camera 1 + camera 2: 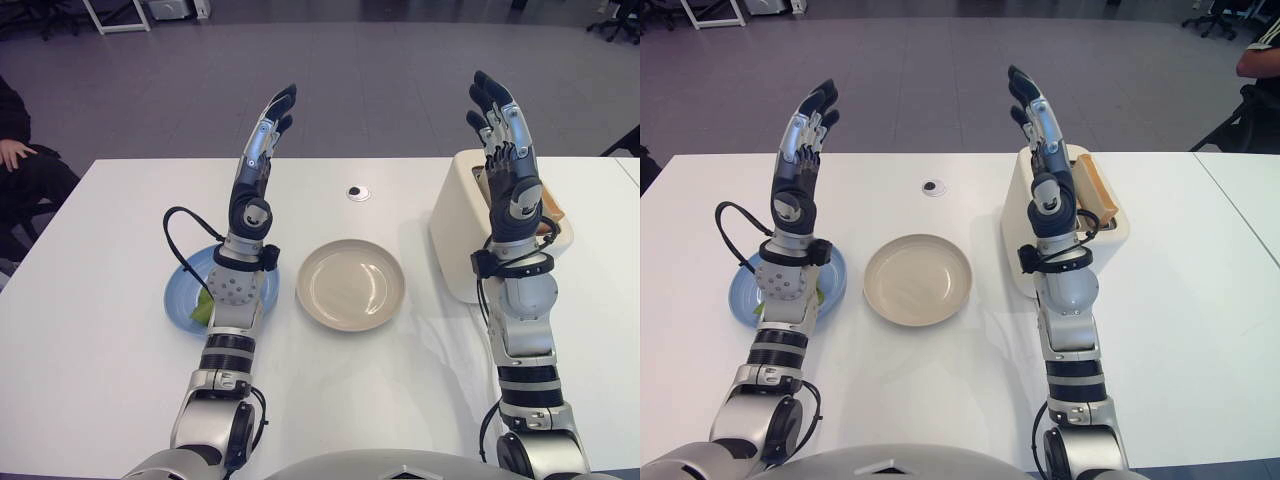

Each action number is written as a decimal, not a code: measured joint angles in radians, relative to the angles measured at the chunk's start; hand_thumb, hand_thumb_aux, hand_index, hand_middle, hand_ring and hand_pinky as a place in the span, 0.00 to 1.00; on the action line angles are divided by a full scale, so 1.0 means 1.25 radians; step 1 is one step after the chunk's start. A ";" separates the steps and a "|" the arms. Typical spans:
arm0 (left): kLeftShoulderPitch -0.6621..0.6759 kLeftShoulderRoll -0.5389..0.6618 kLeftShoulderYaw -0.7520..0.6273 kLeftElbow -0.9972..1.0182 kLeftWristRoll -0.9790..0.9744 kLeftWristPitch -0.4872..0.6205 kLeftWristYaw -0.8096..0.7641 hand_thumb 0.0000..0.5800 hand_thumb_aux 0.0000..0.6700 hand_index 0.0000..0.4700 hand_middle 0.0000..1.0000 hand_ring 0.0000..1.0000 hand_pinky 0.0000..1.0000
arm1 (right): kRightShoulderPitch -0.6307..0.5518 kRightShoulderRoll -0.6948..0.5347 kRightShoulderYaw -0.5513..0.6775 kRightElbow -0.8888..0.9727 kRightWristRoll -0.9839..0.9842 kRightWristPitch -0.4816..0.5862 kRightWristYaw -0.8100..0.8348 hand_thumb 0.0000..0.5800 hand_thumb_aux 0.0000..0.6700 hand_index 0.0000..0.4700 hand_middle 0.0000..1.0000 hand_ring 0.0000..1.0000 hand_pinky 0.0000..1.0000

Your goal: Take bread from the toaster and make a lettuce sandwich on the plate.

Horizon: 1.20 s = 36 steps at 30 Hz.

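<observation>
A cream toaster [1017,215] stands at the right of the white table, with a slice of bread [1095,187] sticking up from its slot. An empty beige plate [351,284] lies in the middle. To its left a blue plate [183,290] holds green lettuce [203,309], mostly hidden behind my left forearm. My left hand [262,140] is raised above the blue plate, fingers straight and holding nothing. My right hand [503,130] is raised in front of the toaster, fingers extended, empty.
A small black-and-white disc [358,193] is set in the table behind the beige plate. A black cable [178,232] loops off my left wrist over the blue plate. A second table edge [1240,200] lies at the right.
</observation>
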 measured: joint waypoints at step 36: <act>0.002 0.020 0.006 -0.001 -0.028 -0.010 -0.027 0.00 0.00 0.00 0.00 0.00 0.00 | 0.048 -0.409 -0.105 0.237 -0.469 0.274 -0.029 0.00 0.00 0.00 0.00 0.00 0.00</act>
